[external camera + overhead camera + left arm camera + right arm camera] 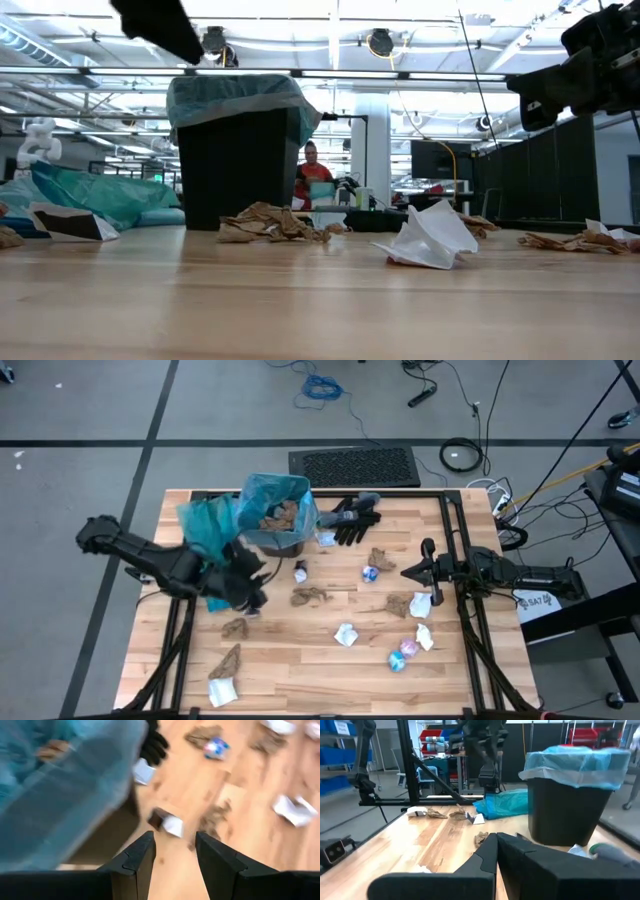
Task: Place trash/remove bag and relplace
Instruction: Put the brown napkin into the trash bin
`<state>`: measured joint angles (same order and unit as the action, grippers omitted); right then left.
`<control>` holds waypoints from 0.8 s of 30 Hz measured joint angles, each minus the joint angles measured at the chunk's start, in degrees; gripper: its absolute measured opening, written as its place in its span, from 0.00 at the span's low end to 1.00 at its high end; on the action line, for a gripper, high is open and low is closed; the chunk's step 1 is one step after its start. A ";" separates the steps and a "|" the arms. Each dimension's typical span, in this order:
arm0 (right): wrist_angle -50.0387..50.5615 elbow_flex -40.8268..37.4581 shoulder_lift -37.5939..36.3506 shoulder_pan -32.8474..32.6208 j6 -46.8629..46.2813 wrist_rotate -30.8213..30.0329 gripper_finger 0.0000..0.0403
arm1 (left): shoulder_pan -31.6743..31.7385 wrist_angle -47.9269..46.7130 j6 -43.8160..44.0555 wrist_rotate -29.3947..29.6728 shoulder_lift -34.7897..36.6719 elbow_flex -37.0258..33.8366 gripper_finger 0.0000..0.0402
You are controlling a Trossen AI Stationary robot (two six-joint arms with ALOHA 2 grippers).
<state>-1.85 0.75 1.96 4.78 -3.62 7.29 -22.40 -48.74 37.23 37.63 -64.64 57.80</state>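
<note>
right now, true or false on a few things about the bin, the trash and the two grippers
1. The black bin is lined with a blue bag. True.
2. The bin lies tipped on its side. False: it stands upright.
3. All the trash is in the bin. False: many scraps lie on the table.
4. The left gripper is open and empty. True.
5. The right gripper holds a wrapper. False: it is shut on nothing.
</note>
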 joint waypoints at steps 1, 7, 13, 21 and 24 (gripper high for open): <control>-0.02 0.00 0.00 0.01 -2.22 0.00 0.00 | -0.96 0.04 0.68 0.06 0.05 -0.75 0.36; -0.01 0.00 0.00 0.01 -12.03 0.00 0.00 | -2.90 1.33 6.89 -5.26 -2.51 -1.35 0.36; -0.02 0.00 0.00 0.00 -15.32 -0.04 0.00 | -3.51 1.73 10.40 -8.50 -7.05 -1.40 0.36; 0.00 0.00 0.04 0.01 -20.11 -0.04 0.00 | -7.85 -4.03 30.02 -18.83 -8.30 -1.38 0.33; 0.01 0.00 0.04 0.00 -21.05 -0.03 0.00 | -10.41 -8.02 39.96 -19.17 -8.66 -1.38 0.33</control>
<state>-1.84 0.75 2.00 4.78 -24.67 7.26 -32.82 -56.76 77.19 18.46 -73.30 56.42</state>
